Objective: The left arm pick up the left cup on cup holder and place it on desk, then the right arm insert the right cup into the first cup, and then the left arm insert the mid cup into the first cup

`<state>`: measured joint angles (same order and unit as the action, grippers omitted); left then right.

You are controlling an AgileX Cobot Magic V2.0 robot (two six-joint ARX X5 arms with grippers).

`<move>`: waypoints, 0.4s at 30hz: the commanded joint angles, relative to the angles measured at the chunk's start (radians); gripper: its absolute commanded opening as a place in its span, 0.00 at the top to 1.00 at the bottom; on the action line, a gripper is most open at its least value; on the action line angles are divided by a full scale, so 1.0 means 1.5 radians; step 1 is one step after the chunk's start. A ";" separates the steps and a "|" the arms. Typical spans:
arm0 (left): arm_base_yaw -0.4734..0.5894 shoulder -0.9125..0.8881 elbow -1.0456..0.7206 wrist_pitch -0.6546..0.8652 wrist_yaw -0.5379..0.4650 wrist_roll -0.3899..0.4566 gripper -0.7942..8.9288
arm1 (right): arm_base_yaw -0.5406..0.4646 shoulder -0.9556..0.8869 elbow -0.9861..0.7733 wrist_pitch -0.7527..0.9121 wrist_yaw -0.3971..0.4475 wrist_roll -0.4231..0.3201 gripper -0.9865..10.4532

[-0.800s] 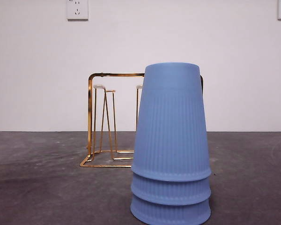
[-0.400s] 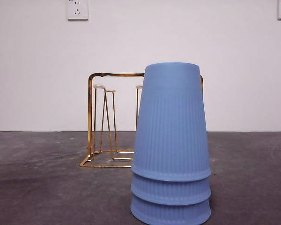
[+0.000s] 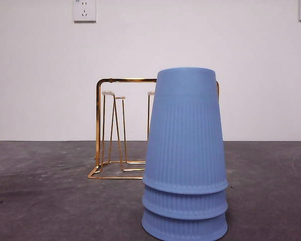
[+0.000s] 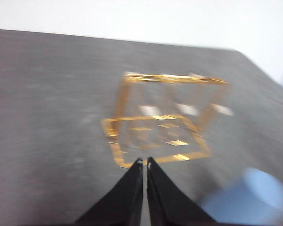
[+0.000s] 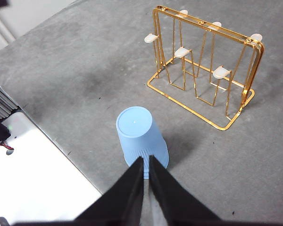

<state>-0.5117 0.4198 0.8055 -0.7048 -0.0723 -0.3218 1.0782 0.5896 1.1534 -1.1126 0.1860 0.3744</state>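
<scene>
On the desk (image 3: 50,201), below and ahead of the right gripper (image 5: 146,162), stands the stack of three blue cups (image 3: 184,155), mouths down, closed bases up, long axis vertical, near the cup holder (image 3: 121,131) but apart from it. The holder's white-tipped pegs (image 5: 183,51) are all bare. Both grippers have their jaws pressed together, holding nothing; the left gripper (image 4: 144,164) hangs back from the holder, its view blurred. All three cups look nested, so the last insertion seems done; what remains is likely only clearing the arms away.
</scene>
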 commanded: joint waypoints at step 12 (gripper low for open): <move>0.279 -0.231 -0.432 0.330 -0.039 0.157 0.91 | 0.007 0.002 0.010 0.008 0.001 0.000 0.90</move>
<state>-0.0998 0.0891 0.1917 -0.2790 -0.1322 -0.1329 1.0782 0.5896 1.1534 -1.1118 0.1860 0.3744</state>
